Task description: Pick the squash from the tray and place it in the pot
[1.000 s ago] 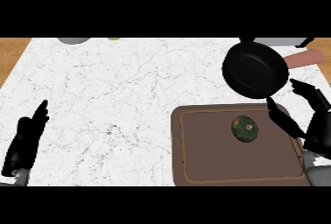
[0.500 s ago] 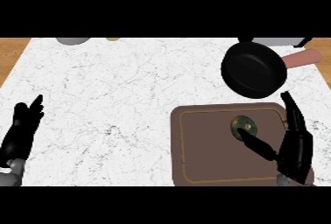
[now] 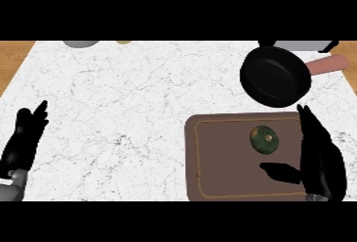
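The counter (image 3: 140,94) looks like polished white marble with fine grey veins, and bare wood (image 3: 12,59) shows at its left edge. The tray (image 3: 223,175) is a matt brown slab with a thin lighter line around its border. The squash (image 3: 264,140) has a dull, mottled green rind. The pot (image 3: 275,75) is black with a faint sheen, its handle (image 3: 329,64) a smooth pinkish tone. Both hands, left (image 3: 24,139) and right (image 3: 320,158), look like matt black plastic.

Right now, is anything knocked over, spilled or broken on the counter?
No, nothing stands out. The squash lies whole on the brown tray, the black pot sits beyond the tray with nothing spilled, and the right hand is open beside the squash. The left hand rests open at the left edge.
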You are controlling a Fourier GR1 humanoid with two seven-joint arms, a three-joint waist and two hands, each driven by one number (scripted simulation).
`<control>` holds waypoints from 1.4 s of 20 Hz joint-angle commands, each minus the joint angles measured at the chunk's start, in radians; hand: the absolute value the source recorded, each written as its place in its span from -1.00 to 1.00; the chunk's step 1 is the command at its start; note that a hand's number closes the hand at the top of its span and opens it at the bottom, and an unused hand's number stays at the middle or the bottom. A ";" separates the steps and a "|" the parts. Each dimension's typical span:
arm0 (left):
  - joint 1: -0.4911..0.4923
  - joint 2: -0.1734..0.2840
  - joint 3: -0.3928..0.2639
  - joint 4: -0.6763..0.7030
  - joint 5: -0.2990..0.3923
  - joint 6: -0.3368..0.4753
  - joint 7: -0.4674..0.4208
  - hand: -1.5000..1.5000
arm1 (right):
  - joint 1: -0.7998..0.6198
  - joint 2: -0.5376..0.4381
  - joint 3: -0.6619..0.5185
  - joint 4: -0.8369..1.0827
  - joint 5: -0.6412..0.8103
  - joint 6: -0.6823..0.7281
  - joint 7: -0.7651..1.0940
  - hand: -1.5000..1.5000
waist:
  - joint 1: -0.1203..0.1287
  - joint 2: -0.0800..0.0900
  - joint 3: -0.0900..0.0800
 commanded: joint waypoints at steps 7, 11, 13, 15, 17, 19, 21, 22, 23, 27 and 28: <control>-0.026 0.009 0.017 -0.009 0.000 -0.042 0.021 0.00 | -0.199 0.117 0.055 -0.161 -0.096 0.519 0.486 -1.00 | 0.027 0.007 0.007; 0.000 -0.041 -0.010 -0.032 -0.038 0.006 0.014 0.00 | -0.197 0.163 0.041 -0.147 -0.086 0.539 0.543 -1.00 | 0.022 0.006 0.007; -0.024 -0.045 0.001 -0.009 -0.035 0.001 0.034 0.00 | -0.182 0.163 0.021 -0.137 -0.085 0.550 0.524 -1.00 | 0.015 0.007 0.008; -0.020 -0.040 0.018 0.008 -0.030 -0.022 0.002 0.00 | -0.175 0.190 0.018 -0.129 -0.058 0.530 0.518 -1.00 | 0.015 0.007 0.008; -0.011 -0.007 0.044 0.016 -0.026 -0.050 -0.003 0.00 | -0.137 0.182 -0.011 -0.060 -0.070 0.505 0.418 -1.00 | 0.018 0.008 0.009; -0.007 -0.058 0.016 -0.001 -0.047 -0.025 -0.005 0.00 | -0.144 0.195 -0.025 -0.052 -0.063 0.531 0.424 -1.00 | 0.016 0.007 0.009; 0.014 -0.063 0.043 0.045 -0.038 -0.037 -0.055 0.00 | -0.169 0.235 -0.019 -0.010 -0.024 0.530 0.435 -1.00 | 0.019 0.008 0.008; 0.001 -0.044 0.045 0.003 -0.051 -0.038 0.007 0.00 | -0.143 0.215 -0.055 0.020 -0.039 0.511 0.359 -1.00 | 0.018 0.008 0.010; -0.060 -0.043 0.048 0.020 -0.045 -0.061 0.030 0.00 | -0.219 0.221 -0.103 0.076 -0.060 0.537 0.349 -1.00 | 0.018 0.010 0.009; -0.070 -0.080 0.052 0.038 -0.072 -0.059 0.042 0.00 | -0.226 0.237 -0.127 0.140 -0.022 0.518 0.277 -1.00 | 0.017 0.010 0.009; -0.019 -0.097 0.067 0.055 -0.078 -0.063 -0.034 0.00 | -0.194 0.256 -0.106 0.089 0.009 0.515 0.301 -1.00 | 0.016 0.008 0.009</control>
